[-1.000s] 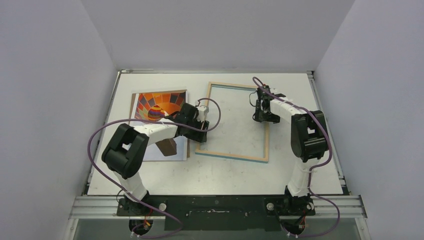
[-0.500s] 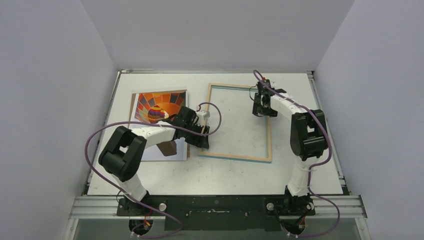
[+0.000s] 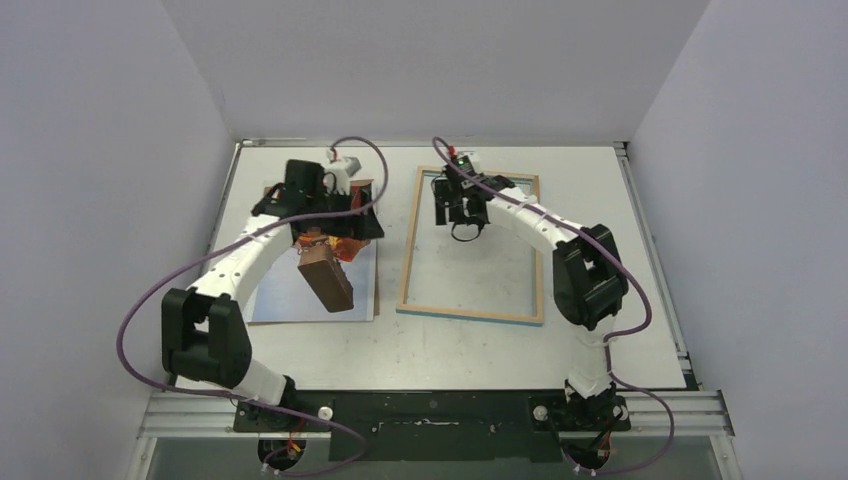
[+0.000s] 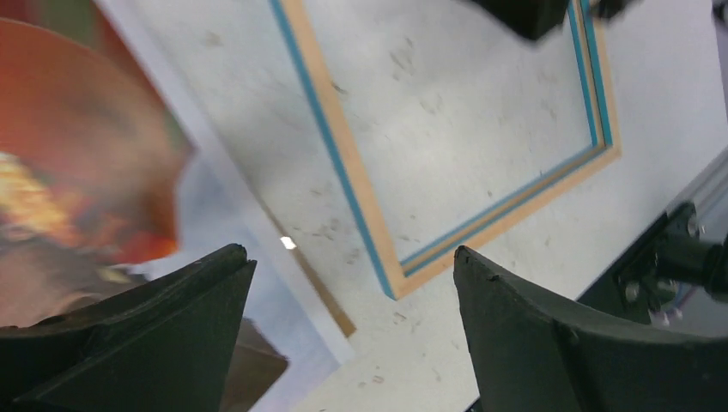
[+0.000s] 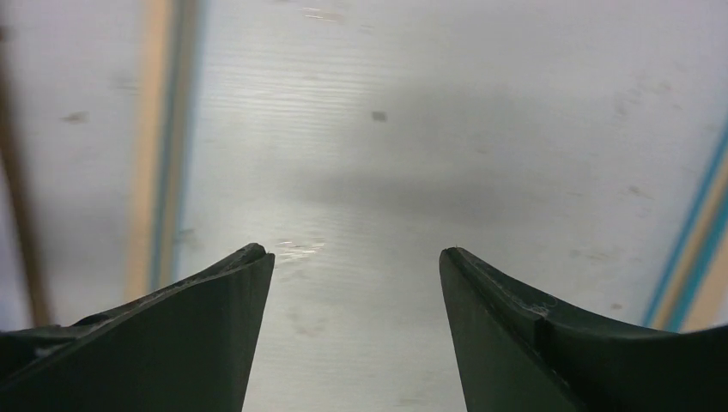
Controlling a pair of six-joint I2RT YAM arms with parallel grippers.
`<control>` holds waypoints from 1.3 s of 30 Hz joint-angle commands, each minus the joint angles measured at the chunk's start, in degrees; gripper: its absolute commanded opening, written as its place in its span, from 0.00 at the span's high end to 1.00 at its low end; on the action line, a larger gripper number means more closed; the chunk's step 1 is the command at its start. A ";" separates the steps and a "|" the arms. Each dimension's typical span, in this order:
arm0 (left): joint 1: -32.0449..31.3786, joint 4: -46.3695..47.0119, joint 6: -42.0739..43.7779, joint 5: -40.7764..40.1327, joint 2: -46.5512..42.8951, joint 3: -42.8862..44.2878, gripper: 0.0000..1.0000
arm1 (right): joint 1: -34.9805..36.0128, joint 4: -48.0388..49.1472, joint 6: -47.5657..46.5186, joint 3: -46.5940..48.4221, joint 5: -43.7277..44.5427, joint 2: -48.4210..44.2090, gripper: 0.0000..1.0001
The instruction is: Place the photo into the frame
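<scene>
Frame (image 3: 408,252) lies flat at table (image 3: 450,350) centre, wood side up, with blue on its inner edges. Its long axis runs near to far, its far end leaning slightly right. The photo (image 3: 292,300) lies flat just left of it, also long axis near to far, orange balloon toward the far end and pale sky near. A narrow bare strip separates the two, and there is bare table on the near side of both. A brown balloon basket is printed tilted in the photo. Left gripper (image 3: 320,238) hangs over the photo, right gripper (image 3: 462,215) over the frame's far opening. The left wrist view adds a brown board edge (image 4: 322,296) under the photo (image 4: 86,154) and the frame corner (image 4: 391,283), with the left gripper (image 4: 352,257) spread wide and holding nothing. In the right wrist view the right gripper (image 5: 354,253) is also spread and holding nothing, with frame rails (image 5: 163,129) on either side.
</scene>
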 commanded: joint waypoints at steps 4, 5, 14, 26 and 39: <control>19.82 -13.93 16.26 -2.80 0.49 8.24 0.14 | 11.29 4.45 4.05 13.84 -6.89 6.47 0.23; 22.71 -14.68 17.70 -3.07 1.44 8.22 0.14 | 11.63 5.03 4.63 15.21 -8.37 7.98 0.23; 36.45 -13.90 25.00 -7.90 9.99 8.12 0.25 | 12.24 6.78 6.13 27.31 -13.37 19.63 0.22; 39.14 -7.05 22.95 -15.71 19.43 12.41 0.55 | 8.32 13.50 11.41 33.53 -18.93 27.78 0.24; 39.26 -1.27 20.32 -20.78 27.49 20.52 0.59 | 7.78 19.16 16.02 36.73 -23.23 33.59 0.25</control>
